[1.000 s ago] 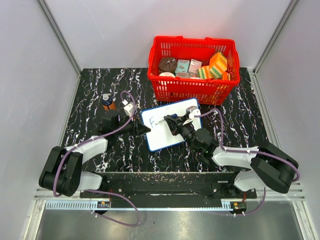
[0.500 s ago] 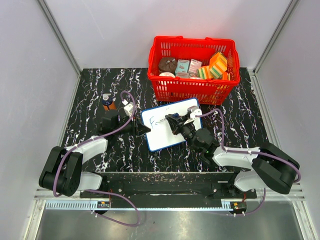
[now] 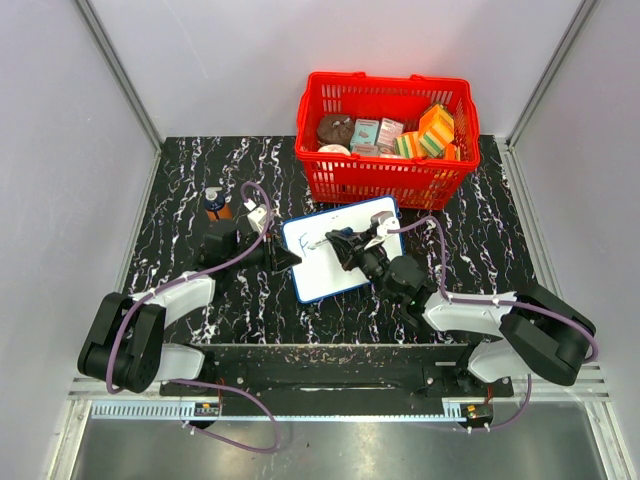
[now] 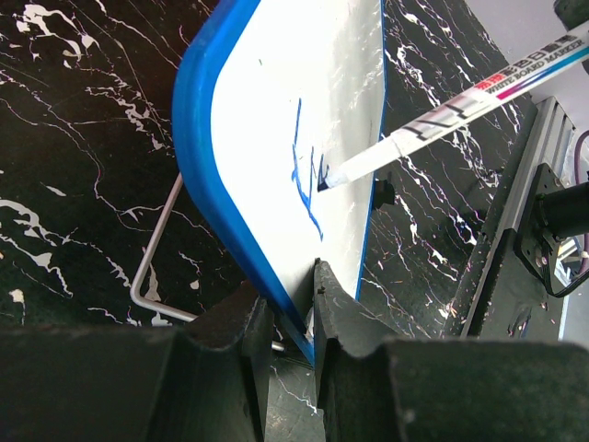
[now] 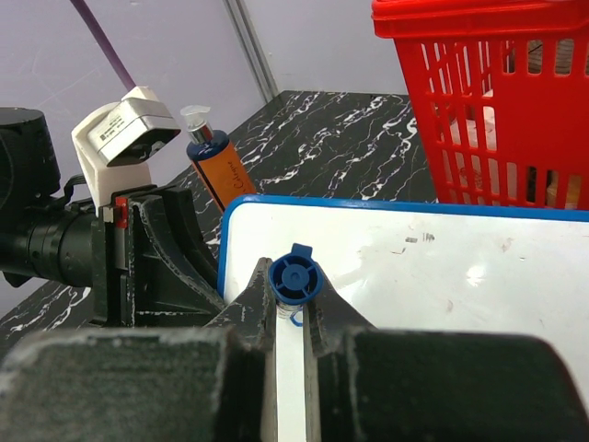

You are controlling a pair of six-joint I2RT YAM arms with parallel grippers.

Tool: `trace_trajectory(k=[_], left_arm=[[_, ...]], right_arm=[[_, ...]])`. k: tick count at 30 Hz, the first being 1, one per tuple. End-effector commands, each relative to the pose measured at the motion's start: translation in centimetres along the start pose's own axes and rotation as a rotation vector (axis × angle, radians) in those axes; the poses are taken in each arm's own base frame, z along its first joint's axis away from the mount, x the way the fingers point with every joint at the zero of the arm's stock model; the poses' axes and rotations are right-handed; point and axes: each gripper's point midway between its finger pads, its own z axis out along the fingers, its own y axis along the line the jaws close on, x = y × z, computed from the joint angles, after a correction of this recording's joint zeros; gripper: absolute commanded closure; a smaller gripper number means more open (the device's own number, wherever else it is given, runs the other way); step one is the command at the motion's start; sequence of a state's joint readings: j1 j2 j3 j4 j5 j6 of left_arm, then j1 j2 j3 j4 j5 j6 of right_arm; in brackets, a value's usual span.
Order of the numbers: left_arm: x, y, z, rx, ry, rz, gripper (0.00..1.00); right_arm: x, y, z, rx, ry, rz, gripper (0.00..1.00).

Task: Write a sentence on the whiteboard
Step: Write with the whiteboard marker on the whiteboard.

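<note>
Reaching forward and inward, the left gripper (image 4: 293, 308) pinches the edge of the whiteboard (image 4: 276, 110); the right gripper (image 5: 293, 308), angled toward it, clamps a whiteboard marker (image 4: 442, 124).

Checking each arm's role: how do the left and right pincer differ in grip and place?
The left pincer is shut on the blue edge of the whiteboard; the right pincer is shut on a marker. The left pincer sits at the board's left edge; the right pincer hangs over its white face, marker tip at the blue strokes. Both are black and shut.
</note>
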State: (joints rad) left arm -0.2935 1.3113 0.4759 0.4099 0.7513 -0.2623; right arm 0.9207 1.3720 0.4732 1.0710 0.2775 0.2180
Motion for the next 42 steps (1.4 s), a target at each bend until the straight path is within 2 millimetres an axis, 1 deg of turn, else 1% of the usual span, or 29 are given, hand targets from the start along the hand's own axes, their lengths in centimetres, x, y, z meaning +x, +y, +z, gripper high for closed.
trace_trajectory(k=[1, 6, 10, 18, 22, 27, 33, 35, 42], left_arm=[[-0.9, 2.4, 0.1, -0.094, -0.022, 0.136, 1.0], [-0.8, 2.4, 0.1, -0.094, -0.02, 0.137, 1.0], [-0.9, 2.4, 0.1, -0.096, -0.022, 0.136, 1.0], [-0.8, 2.5, 0.1, -0.097, -0.021, 0.137, 1.0], [-0.9, 2.5, 0.1, -0.097, -0.022, 0.139, 1.0], [-0.8, 2.5, 0.1, -0.096, -0.019, 0.136, 1.0], [-0.8, 2.5, 0.1, -0.096, -0.018, 0.136, 1.0], [-0.9, 2.5, 0.1, -0.096, -0.021, 0.137, 1.0], [-0.8, 2.5, 0.2, -0.095, -0.019, 0.136, 1.0]], right_arm=[[-0.2, 0.3, 0.2, -0.017, 0.002, 0.018, 1.0], [0.4, -0.3, -0.5, -0.001, 0.013, 0.023, 1.0], [0.4, -0.5, -0.6, 0.01, 0.012, 0.017, 1.0], [-0.2, -1.4, -0.7, 0.055, -0.004, 0.002, 1.0], [-0.6, -1.4, -0.9, 0.059, -0.012, -0.003, 1.0], [-0.7, -1.9, -1.1, 0.079, -0.015, -0.01, 1.0], [-1.0, -1.9, -0.6, 0.089, -0.025, -0.014, 1.0], [-1.5, -1.8, -0.2, 0.087, -0.036, -0.016, 1.0], [-2.0, -1.7, 0.3, 0.087, -0.05, -0.014, 1.0]])
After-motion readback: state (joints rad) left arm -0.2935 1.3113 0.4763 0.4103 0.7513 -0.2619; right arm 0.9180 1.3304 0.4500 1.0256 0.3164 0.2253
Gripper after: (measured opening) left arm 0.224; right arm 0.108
